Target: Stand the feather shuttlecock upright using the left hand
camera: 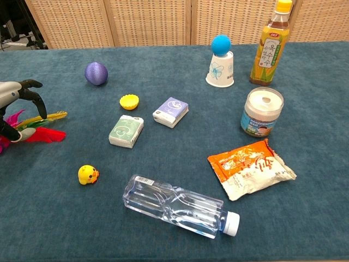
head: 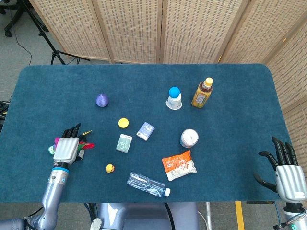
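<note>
The feather shuttlecock (head: 87, 143) lies on its side on the blue table near the left edge. Its red, yellow and pink feathers (camera: 42, 134) point right, and its green base (head: 51, 150) sticks out left of the hand. My left hand (head: 67, 149) hovers right over it. In the chest view the left hand (camera: 15, 106) arches its fingers over the feathers, with the thumb low beside the red ones; no firm grip shows. My right hand (head: 287, 176) rests open at the table's front right corner, holding nothing.
A yellow duck (camera: 87, 174) and a lying water bottle (camera: 177, 206) are at the front. A green packet (camera: 126, 131), a yellow cap (camera: 129, 101) and a purple ball (camera: 96, 73) lie right of the shuttlecock. A snack bag, jar, cup and tea bottle stand further right.
</note>
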`<state>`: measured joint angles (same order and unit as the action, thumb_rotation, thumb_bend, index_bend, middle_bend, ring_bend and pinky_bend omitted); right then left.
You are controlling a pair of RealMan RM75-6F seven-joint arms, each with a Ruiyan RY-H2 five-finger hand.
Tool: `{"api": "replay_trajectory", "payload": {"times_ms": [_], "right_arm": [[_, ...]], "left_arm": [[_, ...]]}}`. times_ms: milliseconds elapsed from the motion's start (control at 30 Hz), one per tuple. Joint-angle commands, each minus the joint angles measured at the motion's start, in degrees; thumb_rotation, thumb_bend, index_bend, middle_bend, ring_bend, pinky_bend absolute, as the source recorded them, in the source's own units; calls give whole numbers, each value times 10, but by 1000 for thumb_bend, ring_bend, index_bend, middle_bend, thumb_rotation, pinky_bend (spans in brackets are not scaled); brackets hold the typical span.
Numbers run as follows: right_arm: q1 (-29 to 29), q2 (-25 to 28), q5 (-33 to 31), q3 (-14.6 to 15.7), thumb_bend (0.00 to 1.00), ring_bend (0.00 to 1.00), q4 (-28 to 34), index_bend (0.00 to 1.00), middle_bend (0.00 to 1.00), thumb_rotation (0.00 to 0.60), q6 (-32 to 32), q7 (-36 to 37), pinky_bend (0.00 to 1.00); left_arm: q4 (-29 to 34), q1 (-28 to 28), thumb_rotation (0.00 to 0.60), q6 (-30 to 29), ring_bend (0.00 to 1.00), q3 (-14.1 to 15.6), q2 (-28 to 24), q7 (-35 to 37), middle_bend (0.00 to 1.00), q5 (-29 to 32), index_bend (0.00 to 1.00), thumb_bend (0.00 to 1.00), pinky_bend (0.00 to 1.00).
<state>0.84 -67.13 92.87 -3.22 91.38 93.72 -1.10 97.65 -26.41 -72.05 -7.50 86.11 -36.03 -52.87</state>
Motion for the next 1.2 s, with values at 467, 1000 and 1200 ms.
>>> {"api": "replay_trajectory", "payload": {"times_ms": [467, 1000, 1200], "right_arm": [[-1, 0, 0, 0, 208, 0, 2, 315, 0, 600, 1, -5, 0], [1, -3, 0, 1, 208, 0, -2, 315, 0, 600, -4, -8, 0], [0, -3, 1, 1, 208, 0, -1, 315, 0, 600, -2, -10, 0]], "left_arm": [[-49, 0, 600, -2, 79, -3, 30, 40, 0, -18, 584, 476, 111], [19, 10, 600, -40, 79, -21, -14, 57, 0, -57, 593, 476, 111], [41, 14, 600, -54, 78, -32, -31, 74, 0, -73, 597, 476, 111]]}}
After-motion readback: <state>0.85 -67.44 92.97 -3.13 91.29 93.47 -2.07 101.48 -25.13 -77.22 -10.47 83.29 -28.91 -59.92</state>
